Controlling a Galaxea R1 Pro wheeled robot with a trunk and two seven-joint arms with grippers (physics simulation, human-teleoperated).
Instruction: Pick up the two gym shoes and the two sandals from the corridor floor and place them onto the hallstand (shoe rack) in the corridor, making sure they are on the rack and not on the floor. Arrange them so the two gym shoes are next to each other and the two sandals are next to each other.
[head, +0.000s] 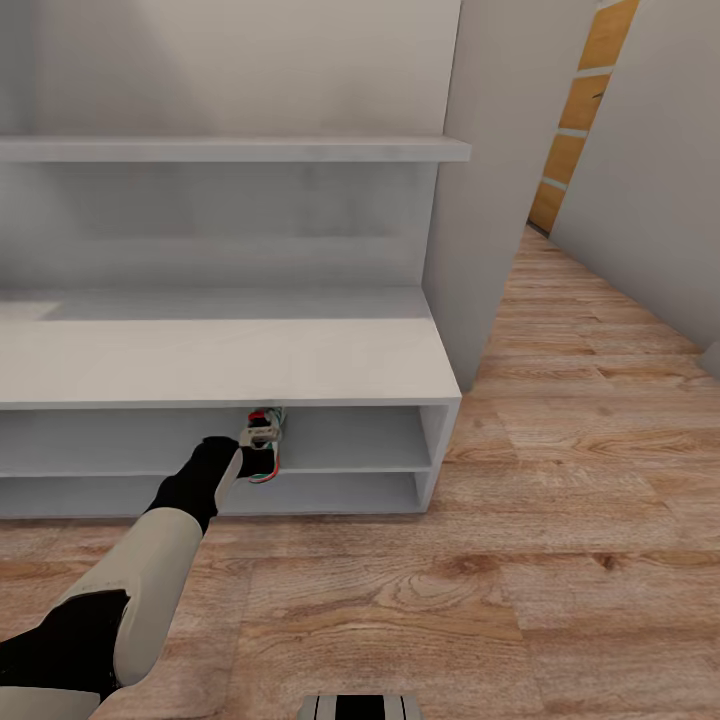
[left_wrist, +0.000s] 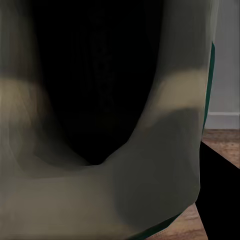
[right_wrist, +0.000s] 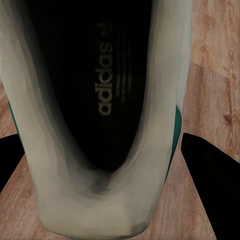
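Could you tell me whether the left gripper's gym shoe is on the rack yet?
Cannot tell: the gym shoe is at the hallstand lower opening.

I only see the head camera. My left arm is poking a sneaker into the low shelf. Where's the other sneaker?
Observer: The other gym shoe is between the right tool's fingers, above the wood floor.
Operator: Is anything written inside it?
Observer: Yes, "adidas" is printed on its insole.
Operator: What does the left wrist camera see?
Observer: It looks straight into the dark opening of the gym shoe your left arm carries.
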